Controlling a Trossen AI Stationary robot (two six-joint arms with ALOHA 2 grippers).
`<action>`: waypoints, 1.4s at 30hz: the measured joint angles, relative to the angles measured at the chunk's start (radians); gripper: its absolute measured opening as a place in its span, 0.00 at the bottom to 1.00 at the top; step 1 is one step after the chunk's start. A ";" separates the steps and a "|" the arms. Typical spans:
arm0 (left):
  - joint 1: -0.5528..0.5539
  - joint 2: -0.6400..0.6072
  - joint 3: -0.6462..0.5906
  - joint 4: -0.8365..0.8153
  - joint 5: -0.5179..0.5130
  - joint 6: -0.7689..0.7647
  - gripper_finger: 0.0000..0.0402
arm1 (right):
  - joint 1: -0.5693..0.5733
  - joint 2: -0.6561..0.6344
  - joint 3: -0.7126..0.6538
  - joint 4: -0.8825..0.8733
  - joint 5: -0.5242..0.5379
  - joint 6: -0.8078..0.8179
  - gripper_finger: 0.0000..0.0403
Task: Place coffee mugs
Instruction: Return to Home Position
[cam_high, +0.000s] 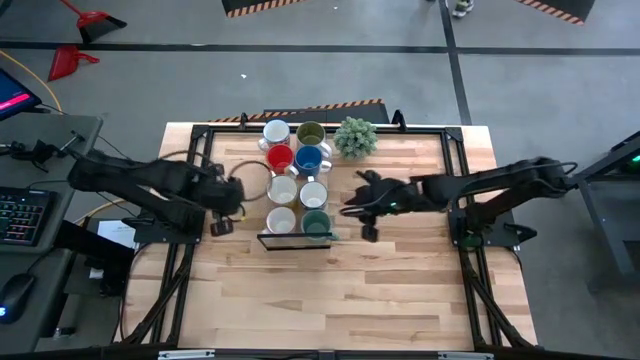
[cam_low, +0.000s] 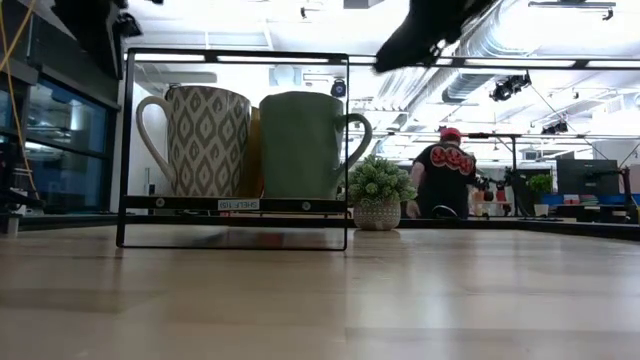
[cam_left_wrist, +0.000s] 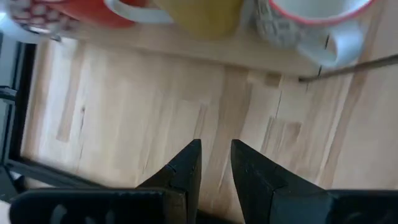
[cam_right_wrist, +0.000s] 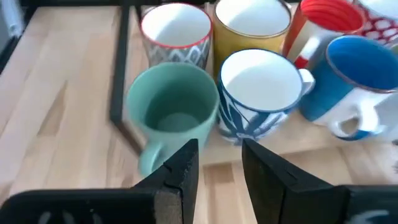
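Pale wooden table (cam_high: 350, 300) left open around black wire shelf (cam_high: 295, 242) of round ceramic mugs (cam_high: 283, 188), left pincer (cam_left_wrist: 214, 149) and right pincer (cam_right_wrist: 219, 149) held slightly parted, empty

Eight mugs (cam_high: 283, 187) stand in two columns of four on the shelf (cam_high: 295, 241) at mid-tabletop (cam_high: 400, 290); the potted plant (cam_high: 355, 137) sits behind, just right.

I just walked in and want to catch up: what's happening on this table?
Nothing is being carried right now. Eight small round ceramic handled mugs stand in two columns on the black wire-frame shelf on the wooden table. The left end effector hangs just left of the shelf and the right end effector just right of it, both open and empty, so the placing looks finished.
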 joint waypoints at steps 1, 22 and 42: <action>-0.003 -0.034 -0.004 0.004 -0.004 -0.011 0.19 | 0.002 -0.034 0.000 -0.031 -0.009 -0.013 0.26; -0.250 -0.766 -0.757 1.008 -0.154 0.080 0.19 | 0.238 -0.563 -0.753 0.755 0.066 -0.073 0.26; -0.158 -0.843 -1.126 1.603 -0.042 0.447 0.19 | 0.210 -0.559 -0.851 0.918 -0.084 -0.193 0.26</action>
